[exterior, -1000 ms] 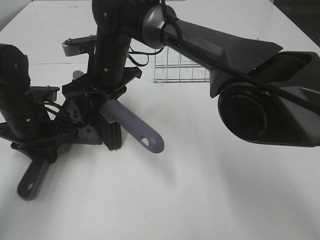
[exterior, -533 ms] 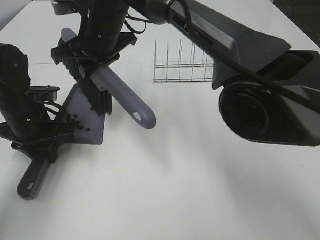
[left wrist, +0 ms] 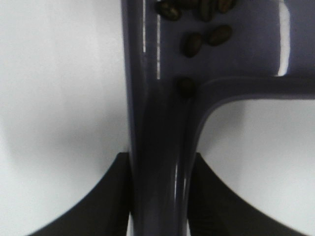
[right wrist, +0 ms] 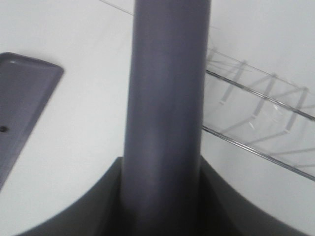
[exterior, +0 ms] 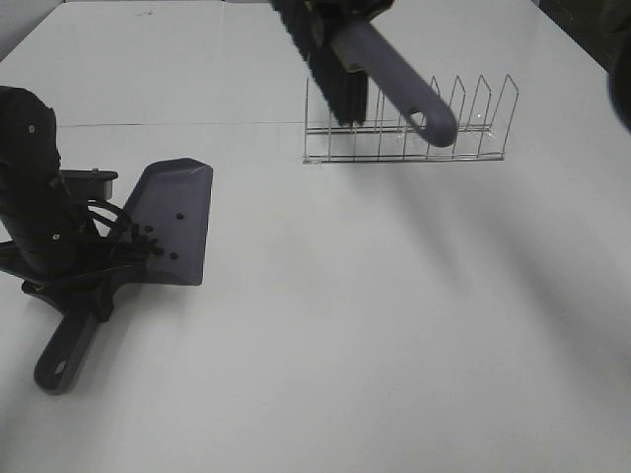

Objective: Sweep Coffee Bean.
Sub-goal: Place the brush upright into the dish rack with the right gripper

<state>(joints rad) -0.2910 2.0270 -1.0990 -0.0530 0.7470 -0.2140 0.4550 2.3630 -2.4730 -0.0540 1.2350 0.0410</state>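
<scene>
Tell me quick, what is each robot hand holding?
Left gripper: shut on the dustpan handle.
Right gripper: shut on the brush handle.

Brush has lifted off the dustpan and moved up and away; it now hangs over the wire rack. The right arm's bulk has left the high view. The dustpan's blade is uncovered, with coffee beans showing on it.

Room right and near; obstacles left and far
The table lies bare from middle to right; dustpan and left arm block the left, wire rack and brush aloft the far side.
</scene>
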